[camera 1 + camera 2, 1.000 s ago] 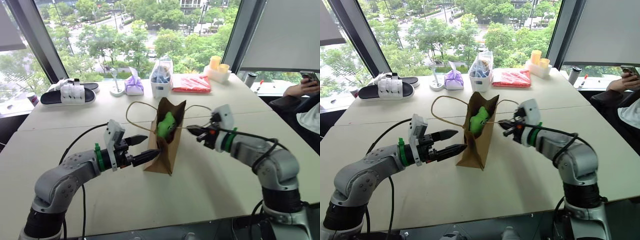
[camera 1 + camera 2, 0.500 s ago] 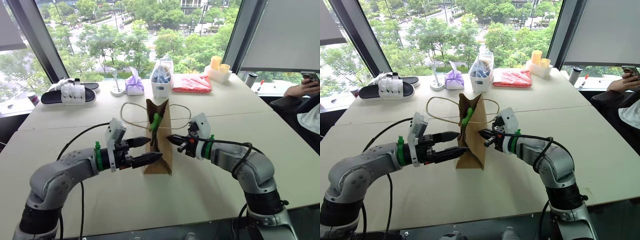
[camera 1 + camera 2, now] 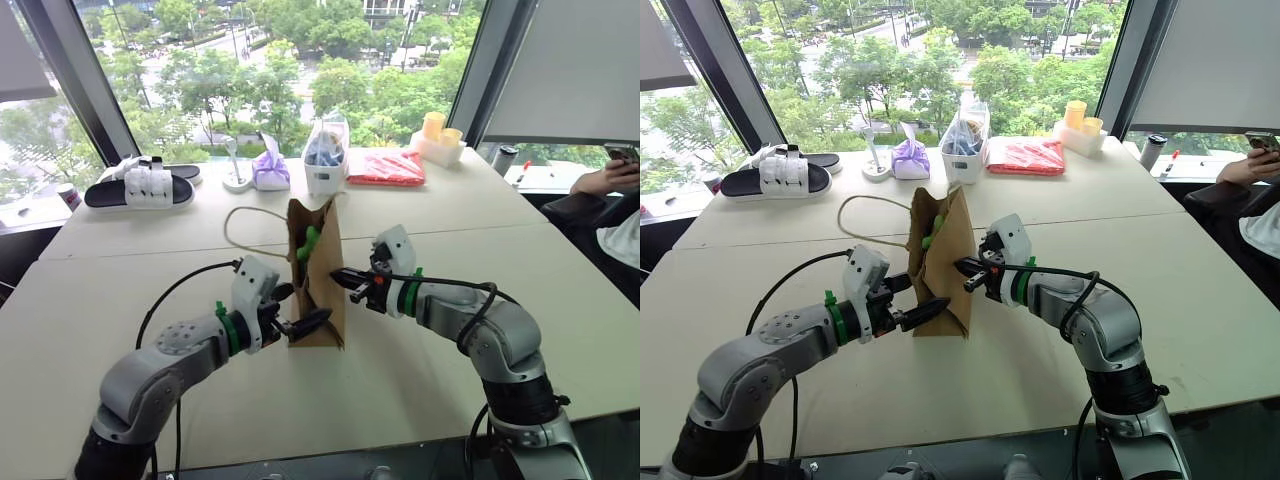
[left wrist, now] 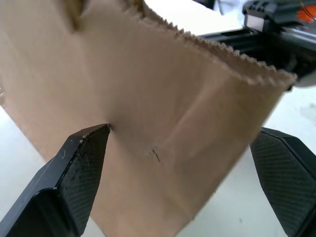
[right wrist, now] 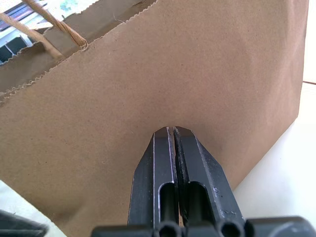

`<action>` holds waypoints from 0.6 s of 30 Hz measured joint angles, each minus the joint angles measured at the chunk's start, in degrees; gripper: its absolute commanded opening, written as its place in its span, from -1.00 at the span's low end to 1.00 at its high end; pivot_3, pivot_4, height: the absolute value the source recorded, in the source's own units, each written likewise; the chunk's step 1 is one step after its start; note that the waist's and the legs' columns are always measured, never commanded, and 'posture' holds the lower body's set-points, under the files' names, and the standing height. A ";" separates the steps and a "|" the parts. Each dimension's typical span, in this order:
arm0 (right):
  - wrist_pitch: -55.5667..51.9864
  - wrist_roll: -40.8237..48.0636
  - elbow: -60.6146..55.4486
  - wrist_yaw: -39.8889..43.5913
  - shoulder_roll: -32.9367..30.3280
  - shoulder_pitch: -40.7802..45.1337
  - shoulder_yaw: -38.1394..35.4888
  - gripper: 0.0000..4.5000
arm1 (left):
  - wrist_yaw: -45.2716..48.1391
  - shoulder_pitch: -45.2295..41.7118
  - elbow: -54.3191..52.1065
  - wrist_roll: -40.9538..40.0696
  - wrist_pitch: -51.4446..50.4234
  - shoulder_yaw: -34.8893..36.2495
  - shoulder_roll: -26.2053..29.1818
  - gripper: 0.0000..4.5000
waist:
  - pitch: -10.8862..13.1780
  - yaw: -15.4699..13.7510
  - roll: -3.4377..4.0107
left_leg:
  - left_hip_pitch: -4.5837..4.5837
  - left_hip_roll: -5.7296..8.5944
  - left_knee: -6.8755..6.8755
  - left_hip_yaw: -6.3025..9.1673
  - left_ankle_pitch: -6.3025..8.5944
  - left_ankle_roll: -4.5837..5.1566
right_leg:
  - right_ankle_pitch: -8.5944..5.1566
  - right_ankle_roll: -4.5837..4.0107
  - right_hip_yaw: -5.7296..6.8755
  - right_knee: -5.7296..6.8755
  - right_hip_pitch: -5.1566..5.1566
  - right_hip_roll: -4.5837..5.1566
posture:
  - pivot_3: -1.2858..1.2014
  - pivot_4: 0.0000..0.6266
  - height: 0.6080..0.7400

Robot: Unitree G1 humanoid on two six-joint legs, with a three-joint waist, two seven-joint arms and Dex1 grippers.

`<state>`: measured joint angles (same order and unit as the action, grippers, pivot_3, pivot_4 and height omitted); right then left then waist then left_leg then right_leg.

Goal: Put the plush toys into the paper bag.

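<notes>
The brown paper bag (image 3: pixel 318 280) stands upright mid-table, its mouth pinched narrow. A lime green plush toy (image 3: pixel 309 243) peeks out of the top. One cord handle (image 3: pixel 243 222) loops out to the left. My left gripper (image 3: pixel 300 307) is open wide at the bag's lower left, its fingers (image 4: pixel 84 163) straddling the bag's near corner, and one tip is against the paper. My right gripper (image 3: pixel 340 276) is shut and empty. Its tips (image 5: pixel 173 131) press on the bag's right face.
Along the far edge by the window lie black-and-white slippers (image 3: pixel 140 187), a purple cloth bundle (image 3: pixel 268 170), a clear plastic bag with blue contents (image 3: pixel 325 158), a red packet (image 3: pixel 385 167) and yellow cups (image 3: pixel 436 128). A person's arm (image 3: pixel 600 185) rests at the far right.
The right gripper swung left onto the bag's side. The bag's mouth narrowed from wide open to pinched, hiding most of the green toy. The left gripper came down a little.
</notes>
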<state>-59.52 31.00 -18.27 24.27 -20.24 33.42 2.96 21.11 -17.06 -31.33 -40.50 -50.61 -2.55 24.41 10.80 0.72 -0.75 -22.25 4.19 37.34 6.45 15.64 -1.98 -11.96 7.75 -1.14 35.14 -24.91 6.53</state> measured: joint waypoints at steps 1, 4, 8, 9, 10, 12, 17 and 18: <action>-0.05 0.00 -0.09 -0.16 0.00 -0.11 -0.02 -0.99 | -0.46 0.32 -0.57 0.01 0.01 -0.20 -0.98 0.60 | 0.00 -0.01 0.00 | 0.00 0.00 0.00 0.00 0.00 0.00 | 0.00 0.00 0.00 0.00 0.00 0.00 | 0.03 -0.52 1.00; -0.23 0.10 -0.74 -0.48 0.03 -1.06 -0.03 -0.99 | -3.49 0.39 -0.57 0.87 0.05 -0.19 -4.69 -0.03 | 0.00 -0.11 -0.01 | 0.00 0.01 0.02 0.00 0.00 0.00 | 0.00 0.00 0.01 0.00 0.01 0.00 | 0.03 -0.52 1.00; -0.79 0.24 -1.34 -1.03 0.10 -1.47 -0.03 -0.99 | -5.14 0.26 -0.13 1.28 0.00 0.00 -6.30 -0.95 | 0.00 -0.03 -0.01 | 0.00 0.01 0.01 -0.01 0.00 0.00 | 0.00 0.00 0.01 0.01 0.01 0.00 | 0.03 -0.52 1.00; -1.03 0.25 -1.69 -1.20 0.10 -1.54 -0.03 -0.99 | -5.46 0.06 0.05 1.34 -0.06 0.09 -6.50 -0.99 | 0.00 -0.03 -0.01 | 0.00 0.01 0.01 -0.01 0.00 0.00 | 0.00 0.00 0.02 0.01 0.01 0.00 | 0.03 -0.52 1.00; -1.24 0.29 -1.94 -1.31 0.10 -1.64 -0.06 -0.99 | -5.80 -0.20 0.43 1.40 -0.15 0.35 -6.59 -0.99 | 0.00 -0.04 -0.01 | 0.00 0.01 0.01 -0.02 0.00 0.00 | 0.00 0.00 0.02 0.01 0.01 0.00 | 0.03 -0.52 1.00; -1.45 0.50 -2.47 -1.38 0.00 -2.25 -0.22 -0.99 | -6.33 -0.90 1.30 1.51 -0.20 1.25 -6.62 -0.99 | 0.00 -0.04 -0.01 | 0.00 0.01 0.01 -0.02 0.00 0.00 | 0.00 0.00 0.02 0.00 0.01 0.00 | 0.03 -0.52 1.00; -3.17 3.45 -6.56 0.03 -3.94 -5.93 -4.44 -0.99 | -2.09 -4.21 5.54 1.79 0.19 1.47 -3.42 -0.99 | 0.00 -0.44 -0.01 | -0.05 0.06 0.03 -0.03 0.00 0.01 | 0.00 0.00 0.06 -0.03 0.03 0.01 | 0.03 -0.52 1.00; -3.87 4.89 -8.35 0.99 -5.99 -7.33 -6.86 -0.99 | 0.93 -5.65 7.42 1.77 0.85 1.49 -1.48 -0.99 | 0.00 -0.58 -0.01 | -0.06 0.06 0.03 -0.02 0.00 0.01 | 0.00 0.00 0.09 -0.03 0.04 0.01 | 0.03 -0.52 1.00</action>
<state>-63.40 35.89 -26.62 25.25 -26.23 26.09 -3.90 22.04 -22.71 -23.92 -38.73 -49.76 -1.06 22.93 10.80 0.14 -0.76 -22.31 4.25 37.38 6.43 15.65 -1.97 -11.96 7.75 -1.06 35.11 -24.87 6.54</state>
